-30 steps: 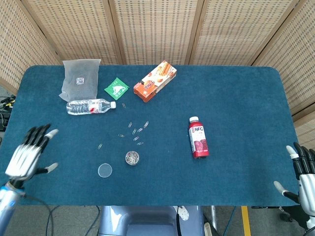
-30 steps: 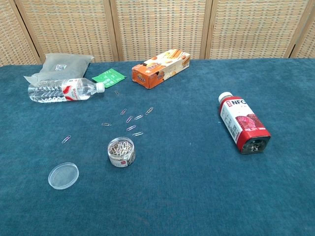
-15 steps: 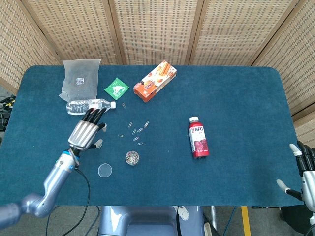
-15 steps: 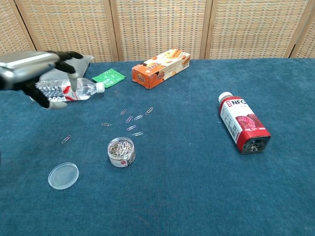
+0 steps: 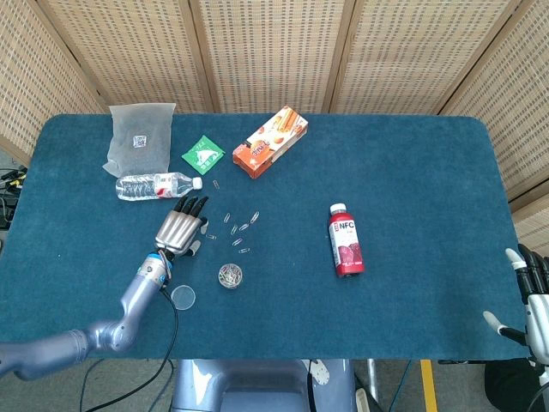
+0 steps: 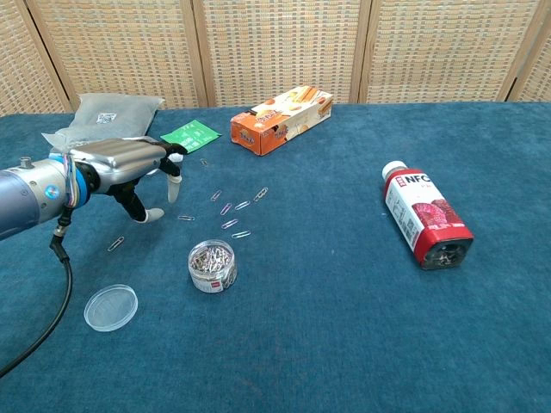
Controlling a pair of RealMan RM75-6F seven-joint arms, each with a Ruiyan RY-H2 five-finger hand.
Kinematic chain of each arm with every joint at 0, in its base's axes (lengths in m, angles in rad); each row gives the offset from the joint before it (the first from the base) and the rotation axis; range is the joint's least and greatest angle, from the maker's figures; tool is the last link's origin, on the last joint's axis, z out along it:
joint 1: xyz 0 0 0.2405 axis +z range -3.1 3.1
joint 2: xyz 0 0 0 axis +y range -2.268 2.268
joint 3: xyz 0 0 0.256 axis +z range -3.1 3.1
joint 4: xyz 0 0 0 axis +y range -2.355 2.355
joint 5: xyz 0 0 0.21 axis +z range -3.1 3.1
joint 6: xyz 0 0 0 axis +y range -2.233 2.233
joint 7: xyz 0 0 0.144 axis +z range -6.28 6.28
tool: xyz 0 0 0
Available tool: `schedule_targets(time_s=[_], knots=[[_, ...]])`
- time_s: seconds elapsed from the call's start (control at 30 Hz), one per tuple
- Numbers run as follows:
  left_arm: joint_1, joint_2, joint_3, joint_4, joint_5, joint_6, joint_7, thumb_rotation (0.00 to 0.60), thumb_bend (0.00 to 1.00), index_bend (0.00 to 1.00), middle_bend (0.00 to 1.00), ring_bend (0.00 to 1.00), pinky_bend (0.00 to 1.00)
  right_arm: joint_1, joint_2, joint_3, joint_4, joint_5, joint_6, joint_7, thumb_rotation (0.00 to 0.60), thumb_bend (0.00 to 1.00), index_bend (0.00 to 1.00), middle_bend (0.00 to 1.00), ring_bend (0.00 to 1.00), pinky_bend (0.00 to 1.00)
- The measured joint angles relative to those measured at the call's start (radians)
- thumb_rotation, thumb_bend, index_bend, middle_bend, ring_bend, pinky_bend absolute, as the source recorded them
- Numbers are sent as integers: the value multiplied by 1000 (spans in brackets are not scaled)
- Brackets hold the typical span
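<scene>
1. One big dark-blue felt-covered table [image 5: 412, 154] carries everything; woven cane screens behind it.
2. Left hand [image 5: 179, 228] w/ its silver-grey arm: over the last second it swung in from the table's left edge to the middle-left. It now hovers, fingers spread and pointing at the far edge, holding nothing, so it's open. In the chest view, left hand [image 6: 129, 168] sits above the cloth w/ fingertips angled down.
3. Right hand [image 5: 533, 296]: barely shifted since a second ago, parked off the table's right near corner, fingers apart, nothing in it.
4. Orange-and-white cardboard snack box [image 5: 271, 142], clear plastic water bottle on its side [image 5: 159, 185], grey plastic pouch [image 5: 137, 137], red NFC juice bottle lying down [image 5: 345, 240], green foil sachet [image 5: 203, 154]: all unmoved.
5. Small round clear tub full of paper clips [image 6: 212, 265]: stands open near the left hand, on its near-right side, not touching. Clear round lid [image 6: 111, 307] lies flat just left of it.
6. Scattered loose paper clips [image 6: 234, 215]: just right of the left fingertips, nearest things to it. Judged: the approach is still under way and the hand is just left of the clips, no contact yet.
</scene>
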Motion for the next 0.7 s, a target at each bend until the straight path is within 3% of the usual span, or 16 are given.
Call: schedule_targets(time_s=[0.37, 0.7], knots=[[-49, -51, 2, 96, -64, -19, -9, 600, 377, 471, 0, 0, 0, 5, -1, 0, 3, 5, -9, 3, 600, 0, 0, 0, 0, 0], [-83, -74, 10, 109, -107, -28, 18, 600, 378, 470, 0, 0, 0, 8, -3, 0, 6, 0, -10, 8, 600, 0, 0, 0, 0, 0]])
